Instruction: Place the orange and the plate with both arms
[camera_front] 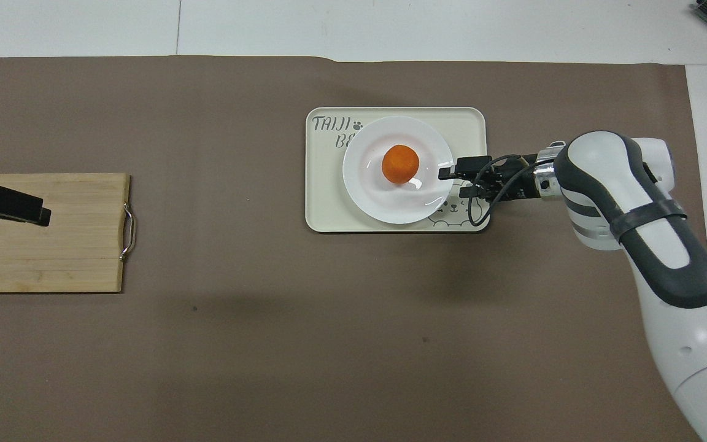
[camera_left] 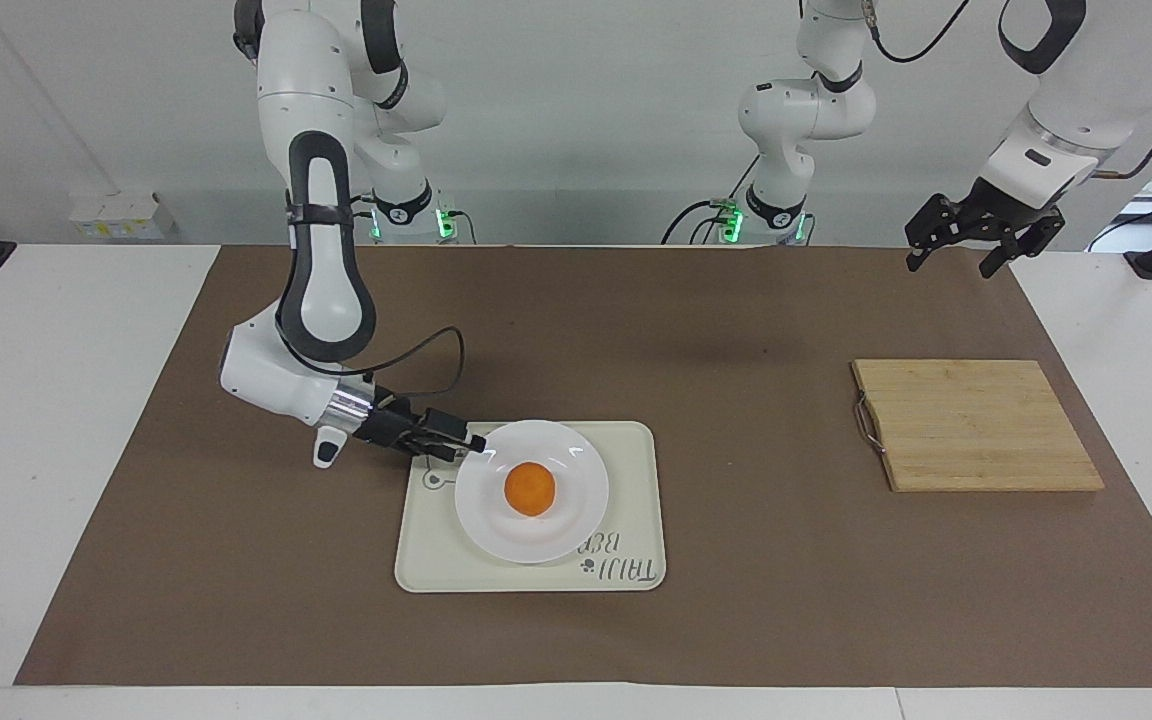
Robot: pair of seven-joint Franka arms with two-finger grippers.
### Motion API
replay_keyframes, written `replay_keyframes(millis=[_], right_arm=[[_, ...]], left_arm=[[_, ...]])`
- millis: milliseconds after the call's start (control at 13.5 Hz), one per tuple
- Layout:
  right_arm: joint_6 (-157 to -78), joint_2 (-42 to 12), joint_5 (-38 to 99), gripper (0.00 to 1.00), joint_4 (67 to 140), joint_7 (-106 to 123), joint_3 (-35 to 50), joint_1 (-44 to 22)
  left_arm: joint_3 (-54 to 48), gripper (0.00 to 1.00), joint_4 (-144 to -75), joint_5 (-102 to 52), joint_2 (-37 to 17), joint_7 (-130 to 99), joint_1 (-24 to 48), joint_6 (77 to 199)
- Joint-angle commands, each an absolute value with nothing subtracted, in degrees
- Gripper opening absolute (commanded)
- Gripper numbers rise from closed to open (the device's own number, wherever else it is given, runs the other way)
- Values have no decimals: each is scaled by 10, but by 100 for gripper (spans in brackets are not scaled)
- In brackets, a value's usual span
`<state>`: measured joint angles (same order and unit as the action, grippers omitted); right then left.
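The orange [camera_left: 529,489] sits in the middle of the white plate [camera_left: 566,520], which lies flat on the cream tray [camera_left: 636,450]. My right gripper [camera_left: 461,448] is open, low at the plate's rim on the right arm's end, with one fingertip [camera_left: 477,443] at the rim's edge. In the overhead view the right gripper [camera_front: 455,183] shows spread fingers beside the plate [camera_front: 390,205] and the orange [camera_front: 400,164]. My left gripper [camera_left: 951,262] is open and empty, waiting raised over the wooden board, and it also shows in the overhead view [camera_front: 3,205].
A wooden cutting board [camera_left: 976,425] with a metal handle lies toward the left arm's end, seen also in the overhead view [camera_front: 53,245]. The tray [camera_front: 329,209] has bear print and lettering. A brown mat covers the table.
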<state>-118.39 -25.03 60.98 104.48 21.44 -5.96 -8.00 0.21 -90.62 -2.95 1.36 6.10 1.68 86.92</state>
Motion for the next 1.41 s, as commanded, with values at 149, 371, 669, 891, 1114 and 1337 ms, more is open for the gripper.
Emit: replay_keyframes(millis=[149,371,669,891,1114,1337], right_arm=[[-1191,-189,414,100,1048,144,-62,-80],[-1178,-143,287,100,1047,69,-60,-78],[-1097,-101,159,100,1032,-12,-63,-74],[-1071,-71,84,100,1032,-40,-64,-57],[-1043,-44,48,100,1033,-35,-62,-12],[-1013,-2,30,100,1032,-37,-63,-8]], left_arm=[[-1,100,-896,-18,12,68,11,863],[-1,100,-896,-18,12,68,11,863],[-1,100,-896,-18,12,68,11,863],[-1,100,-896,-18,12,68,11,863],[-1,100,-896,-18,12,68,11,863],[-1,100,-896,-18,12,68,11,863]])
